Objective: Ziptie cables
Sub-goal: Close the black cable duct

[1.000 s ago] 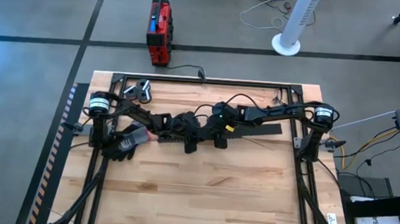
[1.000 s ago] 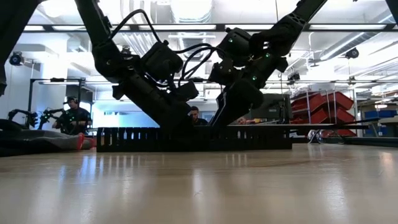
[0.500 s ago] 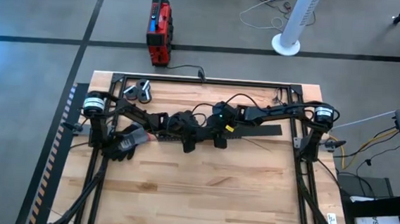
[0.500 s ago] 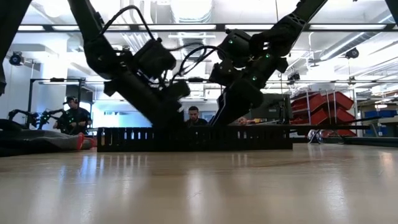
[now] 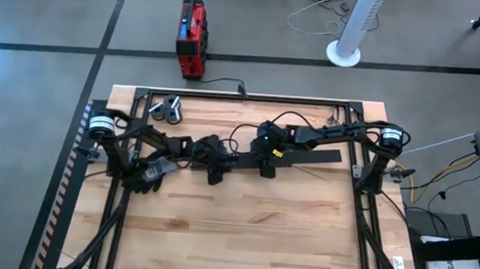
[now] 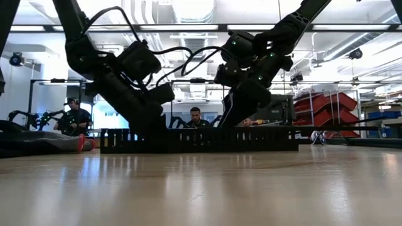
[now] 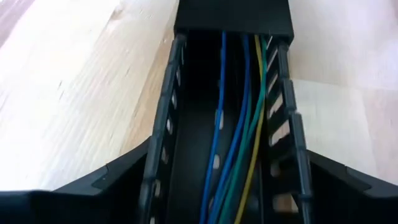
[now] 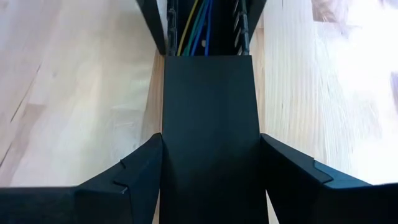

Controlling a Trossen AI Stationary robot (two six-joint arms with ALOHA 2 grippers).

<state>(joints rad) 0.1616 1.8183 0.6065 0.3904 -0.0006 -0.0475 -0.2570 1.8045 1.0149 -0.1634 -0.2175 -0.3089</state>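
A long black comb-toothed duct (image 5: 247, 160) lies across the table's middle, and a flat lid (image 5: 306, 158) covers its right part. The cables (image 7: 239, 124), blue, green and yellow, run along inside the uncovered part and pass under the lid (image 7: 233, 18). They show only in the uncovered part. My left gripper (image 5: 213, 173) is open and stands astride the uncovered duct (image 7: 163, 124), one finger outside each toothed wall. My right gripper (image 5: 265, 167) is shut on the lidded part (image 8: 211, 112). My left gripper's fingers (image 7: 118, 180) stand close along both outer walls of the duct; whether they touch it I cannot tell. My right gripper pinches the lidded duct by its two long sides (image 8: 166, 162) between its two fingers, slanting down from above and lying across it. The duct rests on the table.
A black glove-like bundle (image 5: 148, 175) lies by the duct's left end, and a grey metal tool (image 5: 167, 108) lies at the far left. Black frame rails (image 5: 243, 96) edge the table. A red box (image 5: 192, 38) stands on the floor beyond. People sit in the room behind (image 6: 196, 116).
My left gripper has moved along the duct toward the table's left edge, staying astride it. My right gripper has kept its place on the lidded part.
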